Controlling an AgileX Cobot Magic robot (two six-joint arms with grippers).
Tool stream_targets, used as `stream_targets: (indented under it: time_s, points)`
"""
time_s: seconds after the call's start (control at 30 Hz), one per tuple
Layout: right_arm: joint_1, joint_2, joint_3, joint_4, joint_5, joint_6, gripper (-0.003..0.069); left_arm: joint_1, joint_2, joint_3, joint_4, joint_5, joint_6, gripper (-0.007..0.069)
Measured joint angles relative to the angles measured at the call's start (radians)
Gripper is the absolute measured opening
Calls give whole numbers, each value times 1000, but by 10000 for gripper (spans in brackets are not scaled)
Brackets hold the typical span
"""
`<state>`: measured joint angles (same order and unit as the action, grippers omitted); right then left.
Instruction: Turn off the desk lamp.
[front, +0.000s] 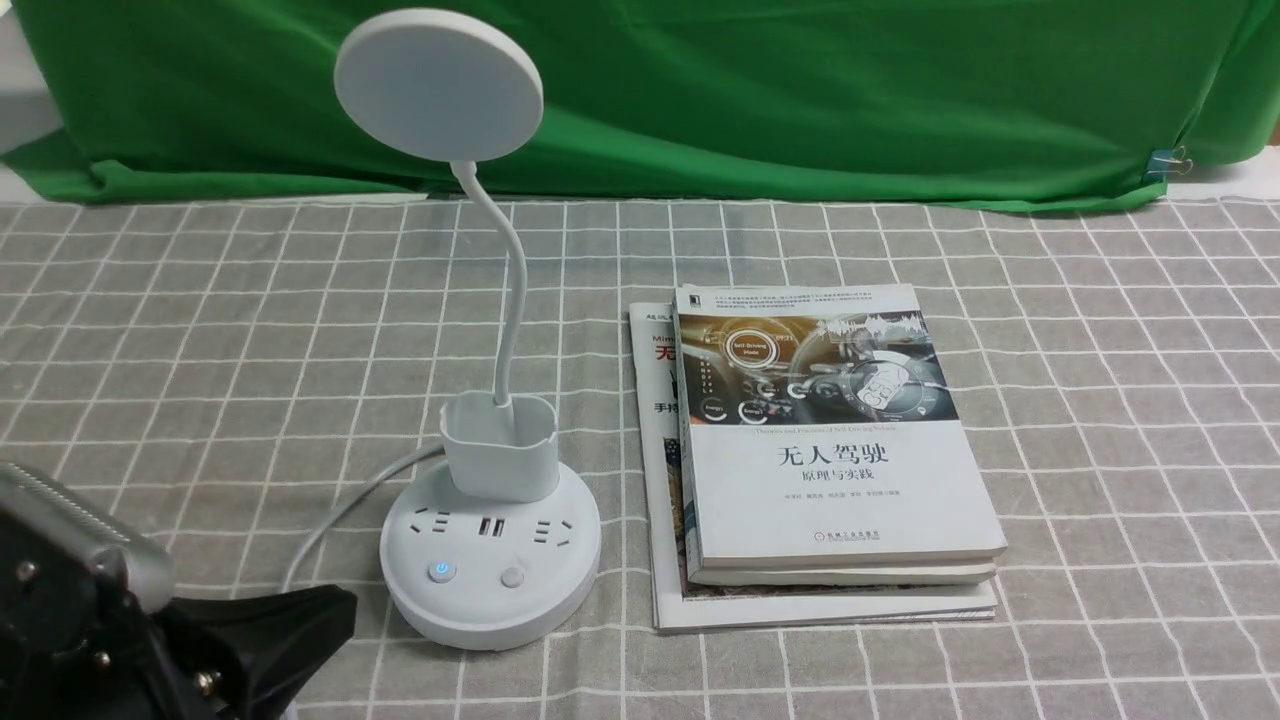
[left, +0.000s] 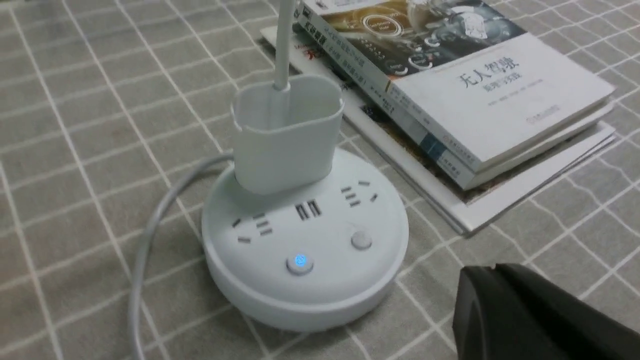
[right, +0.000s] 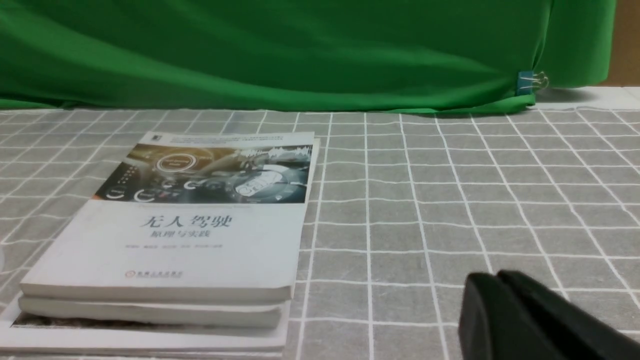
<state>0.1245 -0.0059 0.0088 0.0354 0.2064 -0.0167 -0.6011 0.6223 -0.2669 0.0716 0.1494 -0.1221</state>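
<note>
The white desk lamp (front: 490, 545) stands left of centre on the checked cloth. Its flat round head (front: 438, 85) is raised on a thin bent neck (front: 510, 300) above a small cup holder (front: 498, 445). The round base has sockets and two buttons: the left button (front: 441, 571) glows blue, the right button (front: 513, 576) is plain. Both buttons show in the left wrist view, the lit one (left: 299, 261) and the plain one (left: 361, 240). My left gripper (front: 335, 600) is shut and empty, raised beside the base's near left, also in its wrist view (left: 492, 270). My right gripper (right: 492, 277) is shut and empty over bare cloth.
A stack of books (front: 830, 460) lies just right of the lamp base, also in the right wrist view (right: 190, 225). The lamp's white cord (front: 345, 510) runs off to the near left. A green cloth (front: 800, 90) hangs along the back edge.
</note>
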Motion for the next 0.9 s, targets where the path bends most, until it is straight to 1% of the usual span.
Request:
stream_targets:
  time_s: [0.1, 0.2, 0.27, 0.3, 0.37, 0.53, 0.63, 0.83, 0.9]
  points:
    - [0, 0, 0, 0, 1, 0, 35, 19, -32, 12, -3, -23, 59, 1]
    - [0, 0, 0, 0, 1, 0, 35, 113, -125, 46, -88, -41, 191, 1]
    - [0, 0, 0, 0, 1, 0, 35, 219, -226, 91, -150, -64, 275, 1]
    - [0, 0, 0, 0, 1, 0, 35, 219, -227, 91, -154, -65, 275, 1]
    - [0, 0, 0, 0, 1, 0, 35, 377, -367, 153, -180, -88, 324, 1]
    - [0, 0, 0, 0, 1, 0, 35, 553, -543, 235, -214, -84, 335, 1]
    - [0, 0, 0, 0, 1, 0, 35, 598, -612, 271, -224, -57, 334, 1]
    - [0, 0, 0, 0, 2, 0, 35, 602, -624, 274, -231, 78, 302, 1]
    - [0, 0, 0, 0, 2, 0, 35, 602, -625, 274, -231, 90, 300, 1]
